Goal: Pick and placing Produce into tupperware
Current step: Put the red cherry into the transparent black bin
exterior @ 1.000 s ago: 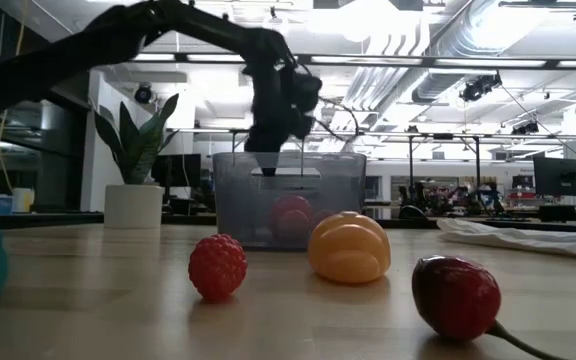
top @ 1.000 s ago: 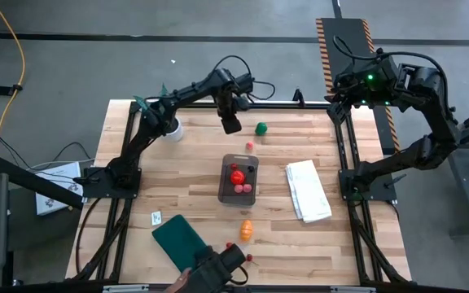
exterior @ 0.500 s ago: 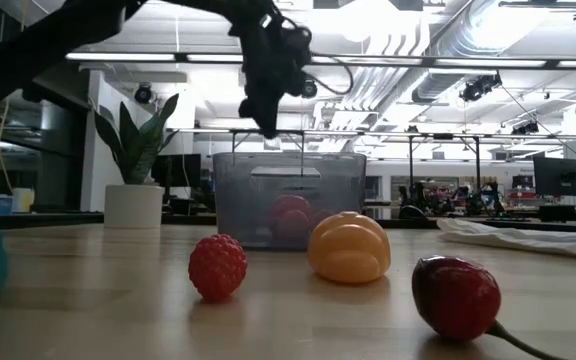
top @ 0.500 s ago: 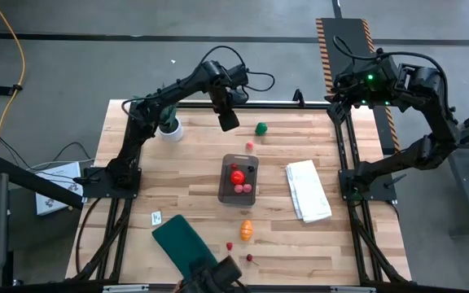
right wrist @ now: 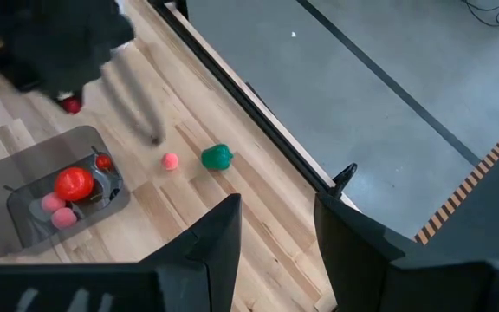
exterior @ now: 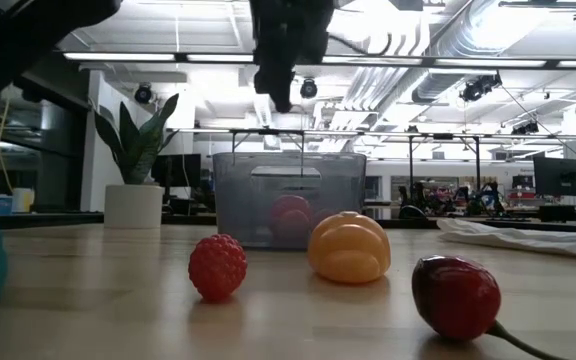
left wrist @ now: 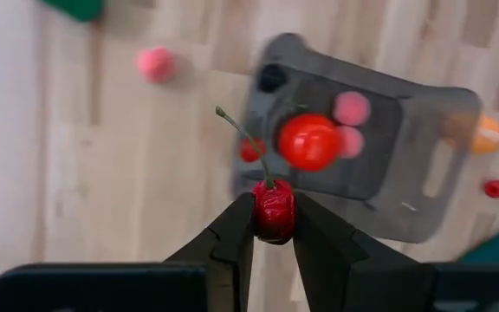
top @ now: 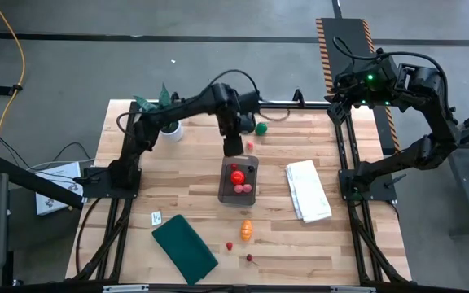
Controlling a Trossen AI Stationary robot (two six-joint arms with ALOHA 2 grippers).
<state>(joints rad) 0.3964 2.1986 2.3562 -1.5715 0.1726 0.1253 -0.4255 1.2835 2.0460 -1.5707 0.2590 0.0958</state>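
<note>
My left gripper (top: 233, 146) hangs above the table at the far end of the tupperware (top: 227, 192), shut on a small red cherry (left wrist: 273, 211) with a thin stem. The clear grey tupperware holds a red ball (top: 237, 175), pink pieces (top: 243, 189) and a dark piece (top: 252, 167). On the table lie a green piece (top: 260, 128), a tiny pink one (top: 250, 146), an orange one (top: 246, 230), a red berry (top: 229, 245) and a cherry (top: 249, 258). My right gripper (right wrist: 275, 234) waits open, high at the far right. My left gripper pinches the cherry's round body (left wrist: 273, 227) between its two fingertips (left wrist: 232, 234). The fingers come from above, pointing down. The cherry is lifted clear of the table, and its stem (left wrist: 241, 139) sticks out free beyond the fingertips.
A folded white cloth (top: 308, 190) lies right of the tupperware and a dark green cloth (top: 184, 248) near the front left. A potted plant (top: 168, 122) stands at the far left. A small card (top: 156, 217) lies beside the green cloth.
My left gripper has risen and gone from the table's far side toward the near edge, to the tupperware's far end, staying shut. A hand with a dark object at the table's near edge has left the view.
</note>
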